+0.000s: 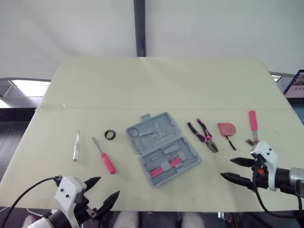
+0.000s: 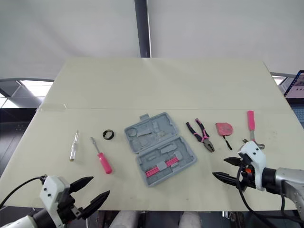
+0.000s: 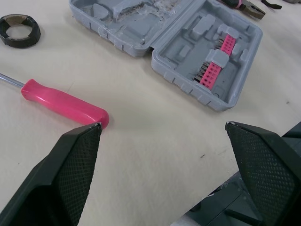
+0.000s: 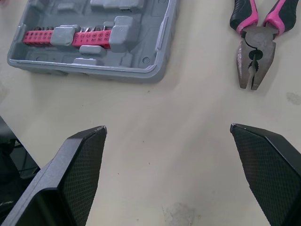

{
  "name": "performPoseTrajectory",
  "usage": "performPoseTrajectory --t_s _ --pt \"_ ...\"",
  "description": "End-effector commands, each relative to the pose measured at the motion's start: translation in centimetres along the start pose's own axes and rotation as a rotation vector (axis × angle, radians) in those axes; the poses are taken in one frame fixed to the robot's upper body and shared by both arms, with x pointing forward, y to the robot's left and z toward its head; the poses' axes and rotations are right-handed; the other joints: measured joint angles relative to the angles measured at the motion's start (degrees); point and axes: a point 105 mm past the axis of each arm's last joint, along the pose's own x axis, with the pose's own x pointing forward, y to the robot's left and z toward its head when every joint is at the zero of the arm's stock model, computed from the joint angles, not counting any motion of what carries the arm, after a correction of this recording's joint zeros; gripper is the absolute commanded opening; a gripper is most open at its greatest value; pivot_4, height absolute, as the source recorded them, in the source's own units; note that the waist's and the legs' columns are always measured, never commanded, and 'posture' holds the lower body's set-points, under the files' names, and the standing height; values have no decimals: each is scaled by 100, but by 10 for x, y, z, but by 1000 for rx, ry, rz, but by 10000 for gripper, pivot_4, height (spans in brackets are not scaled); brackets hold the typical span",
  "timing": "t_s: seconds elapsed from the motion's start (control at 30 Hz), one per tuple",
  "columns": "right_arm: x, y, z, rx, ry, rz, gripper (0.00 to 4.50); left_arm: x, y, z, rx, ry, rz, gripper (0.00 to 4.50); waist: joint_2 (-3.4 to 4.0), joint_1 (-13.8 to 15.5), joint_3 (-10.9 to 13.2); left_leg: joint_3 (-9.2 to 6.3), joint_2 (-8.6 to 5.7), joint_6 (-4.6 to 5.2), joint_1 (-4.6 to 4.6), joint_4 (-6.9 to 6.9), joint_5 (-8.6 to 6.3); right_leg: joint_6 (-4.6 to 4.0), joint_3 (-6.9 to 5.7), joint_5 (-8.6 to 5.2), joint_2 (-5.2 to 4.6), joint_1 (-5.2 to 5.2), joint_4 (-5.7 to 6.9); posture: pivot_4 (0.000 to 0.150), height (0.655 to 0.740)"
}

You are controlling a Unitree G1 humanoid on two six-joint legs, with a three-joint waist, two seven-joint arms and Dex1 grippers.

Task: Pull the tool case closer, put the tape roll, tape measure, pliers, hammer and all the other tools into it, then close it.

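Observation:
The grey tool case point(image 1: 161, 147) lies open in the middle of the cream table point(image 1: 156, 85), pink bit strips in its near half. To its left lie the black tape roll point(image 1: 110, 134), a pink-handled screwdriver point(image 1: 105, 156) and a small clear-handled screwdriver point(image 1: 76, 146). On the case's right are the pink-and-black pliers point(image 1: 203, 135), the red tape measure point(image 1: 226, 128) and the pink-handled hammer point(image 1: 253, 126). My left gripper point(image 1: 103, 192) is open at the near edge, close to the pink screwdriver point(image 3: 63, 103). My right gripper point(image 1: 237, 170) is open, near the pliers point(image 4: 257, 42).
A strip of clear tape point(image 1: 52, 107) crosses the table's far left part. A dark post point(image 1: 139, 28) rises behind the table. The near table edge runs just under both grippers. An open laptop point(image 1: 294, 90) stands at the far right.

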Motion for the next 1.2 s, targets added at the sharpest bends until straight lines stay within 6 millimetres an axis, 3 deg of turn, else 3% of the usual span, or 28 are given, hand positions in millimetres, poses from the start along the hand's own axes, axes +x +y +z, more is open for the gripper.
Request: performPoseTrajectory --t_s 0.03,0.97,1.07,1.2 --pt "0 2 3 -18 -8 17 44504 0 -5 5 15 -24 -21 45000 0 0 0 1 0 0 1 0 0 0 1 0 0 0 0 1500 7400" --pt "5 2 10 -20 -30 21 44504 8 2 10 6 -34 -51 45000 1 -3 0 24 12 0 10 0 -7 0 37 0 16 -7 3 1500 7400" --pt "5 1 24 -56 -69 21 36141 13 9 19 13 -56 -46 36950 2 -3 -1 23 12 0 11 0 -7 0 39 0 17 -7 4 1500 7400" --pt "15 2 41 -103 -77 49 15843 27 20 33 8 -60 -60 16545 3 -16 -1 25 15 -1 17 0 -7 1 44 1 19 -7 11 1500 7400"
